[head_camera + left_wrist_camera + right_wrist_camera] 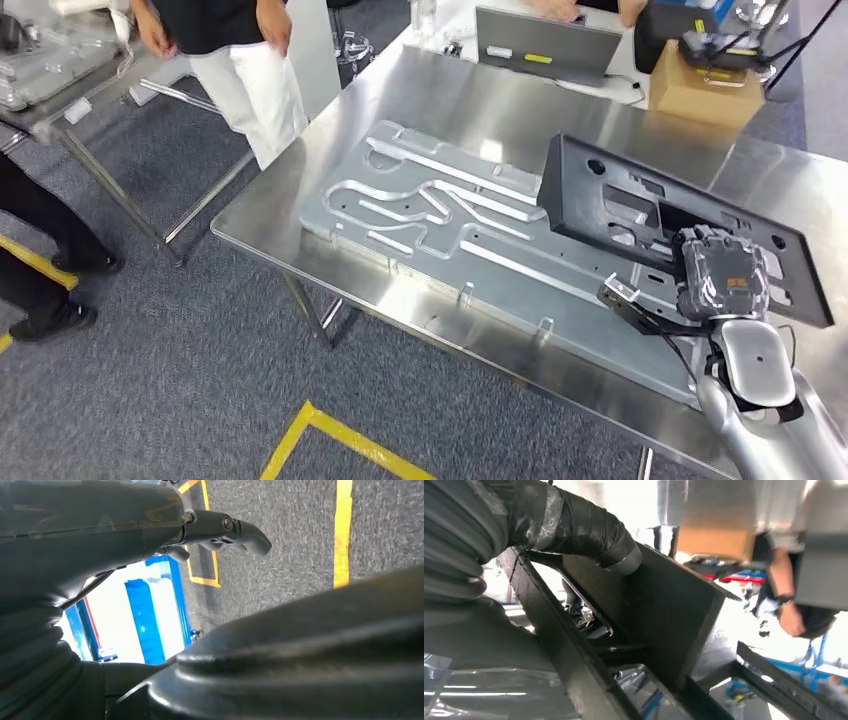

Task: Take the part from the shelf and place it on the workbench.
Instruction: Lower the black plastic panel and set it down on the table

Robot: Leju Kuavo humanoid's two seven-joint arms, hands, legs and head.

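A steel workbench (480,100) carries a large machined aluminium plate (470,235) lying flat along its near edge, grooves and raised ribs facing up. Above the plate's right end, toward the workbench's near right corner, the robot's right hand (722,275) grips a long black part (620,205), a flat panel with cut-outs, tilted with one long edge raised; its lower edge appears to hang just over the plate, though contact cannot be judged. The thumb (589,532) presses on the panel's face. At the far right corner sits a cardboard box (700,92), with a grey laptop (545,42) beside it. The left hand (220,530) hangs over grey carpet (290,540) marked with yellow tape, fingers curled inward, holding nothing.
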